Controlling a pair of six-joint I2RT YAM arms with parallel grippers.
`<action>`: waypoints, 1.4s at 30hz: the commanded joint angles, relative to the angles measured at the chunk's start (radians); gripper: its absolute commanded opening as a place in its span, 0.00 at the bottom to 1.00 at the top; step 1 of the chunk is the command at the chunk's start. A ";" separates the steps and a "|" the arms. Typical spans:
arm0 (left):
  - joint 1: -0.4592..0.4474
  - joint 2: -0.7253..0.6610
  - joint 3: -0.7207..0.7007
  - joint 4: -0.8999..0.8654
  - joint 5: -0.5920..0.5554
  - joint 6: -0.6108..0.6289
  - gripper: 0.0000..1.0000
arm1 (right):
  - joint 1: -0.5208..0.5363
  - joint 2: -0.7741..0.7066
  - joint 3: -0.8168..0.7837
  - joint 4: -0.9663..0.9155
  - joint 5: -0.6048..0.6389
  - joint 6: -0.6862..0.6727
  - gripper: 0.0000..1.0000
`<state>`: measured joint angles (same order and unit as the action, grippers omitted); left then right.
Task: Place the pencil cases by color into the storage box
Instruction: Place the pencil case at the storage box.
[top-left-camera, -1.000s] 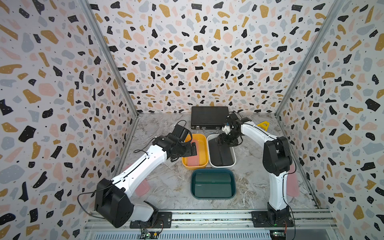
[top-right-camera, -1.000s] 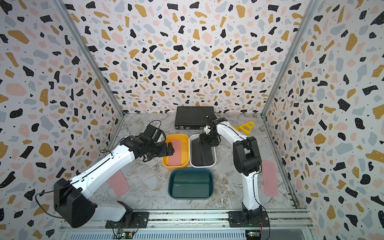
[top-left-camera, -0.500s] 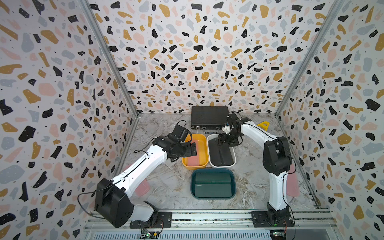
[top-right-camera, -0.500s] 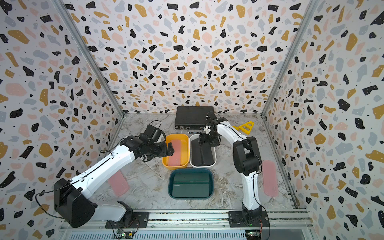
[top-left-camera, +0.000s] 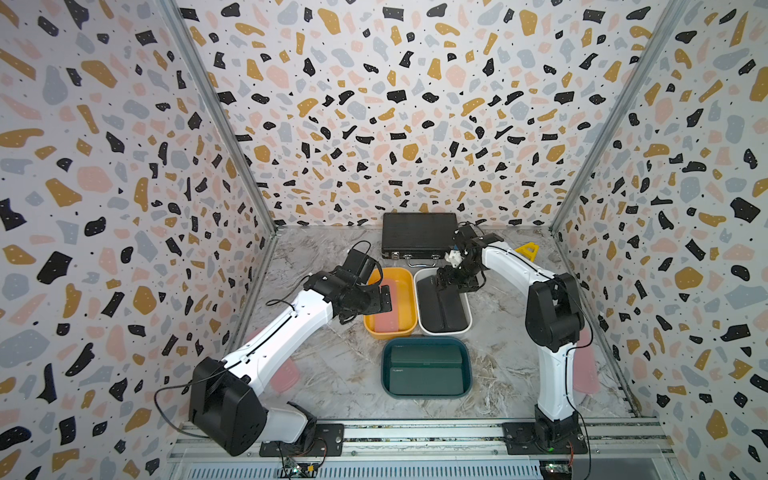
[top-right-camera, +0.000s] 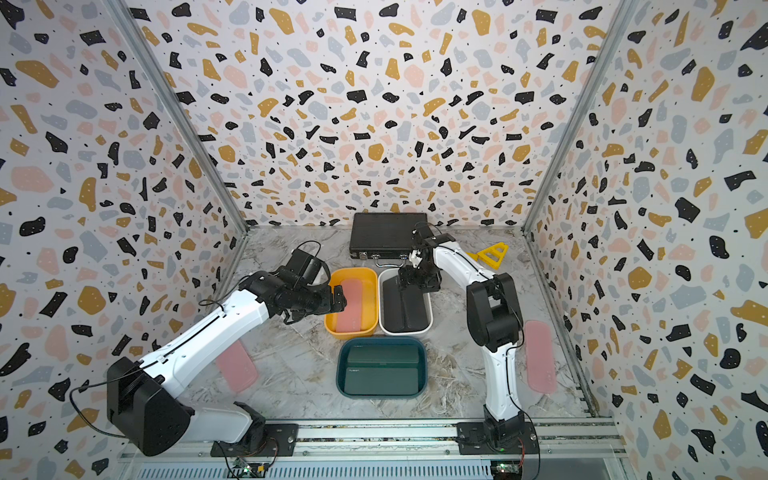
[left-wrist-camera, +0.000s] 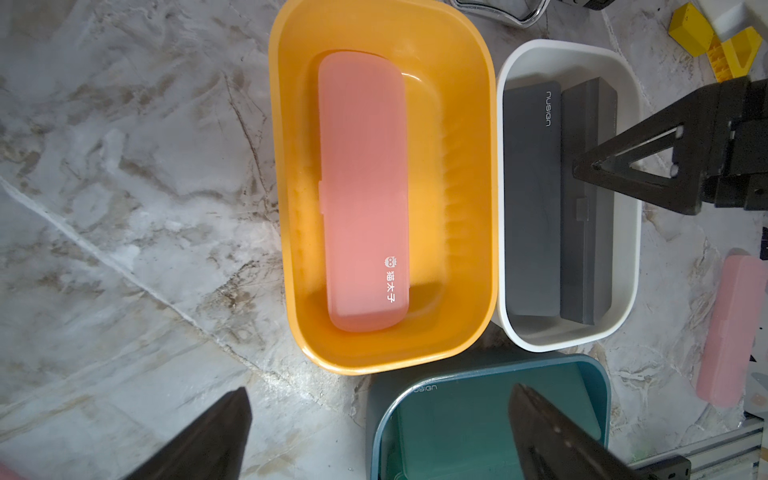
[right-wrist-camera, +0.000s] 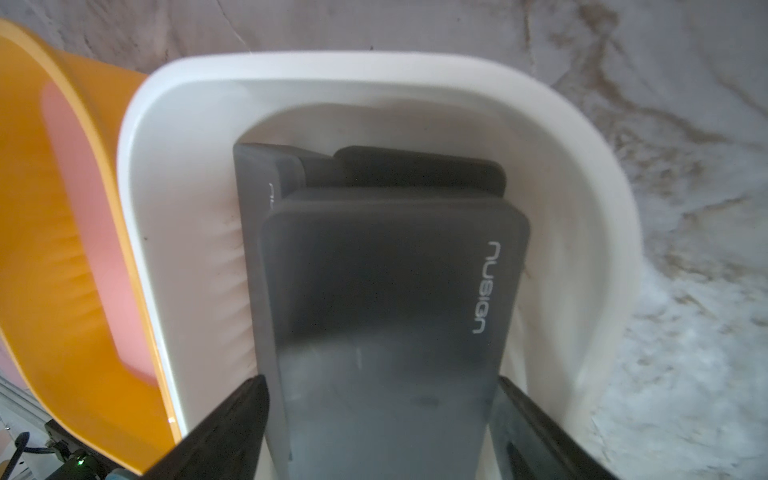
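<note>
Glossy round-cornered plastic tubs cluster on the marbled table (top-left-camera: 332, 374). A yellow tub (left-wrist-camera: 282, 166) holds a smooth pink oblong pencil case (left-wrist-camera: 361, 195). A white tub (right-wrist-camera: 174, 249) at its three o'clock holds matte black pencil cases (right-wrist-camera: 374, 291). A teal tub (top-left-camera: 426, 341) at six holds dark green pencil cases (top-left-camera: 428, 370).

Loose pink cases lie at the table's eight (top-right-camera: 237, 368) and four o'clock (top-right-camera: 539, 357).

The left arm stretches low, and the left gripper (left-wrist-camera: 379, 388) gapes wide and empty. The right arm's elbow is raised. The right gripper (top-left-camera: 446, 282) points down, its prongs flanking a black case; whether it grips cannot be told.

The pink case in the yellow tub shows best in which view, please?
Left wrist view: the pink case lies whole, logo legible. Both top views show it small, partly behind the left hand; the right wrist view, a blurred strip.
</note>
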<state>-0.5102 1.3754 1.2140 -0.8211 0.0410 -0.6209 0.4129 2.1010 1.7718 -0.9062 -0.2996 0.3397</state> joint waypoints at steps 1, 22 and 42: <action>0.011 -0.024 0.006 -0.030 -0.021 0.007 1.00 | 0.006 -0.057 0.025 -0.033 0.019 -0.001 0.88; 0.232 -0.112 0.001 -0.223 -0.108 -0.003 1.00 | 0.007 -0.204 -0.066 -0.030 0.034 -0.012 0.89; 0.679 -0.141 -0.090 -0.326 -0.233 -0.023 1.00 | 0.009 -0.374 -0.239 -0.033 0.071 -0.082 0.89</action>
<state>0.1234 1.2301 1.1481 -1.1038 -0.1558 -0.6437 0.4175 1.7584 1.5471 -0.9207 -0.2310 0.2783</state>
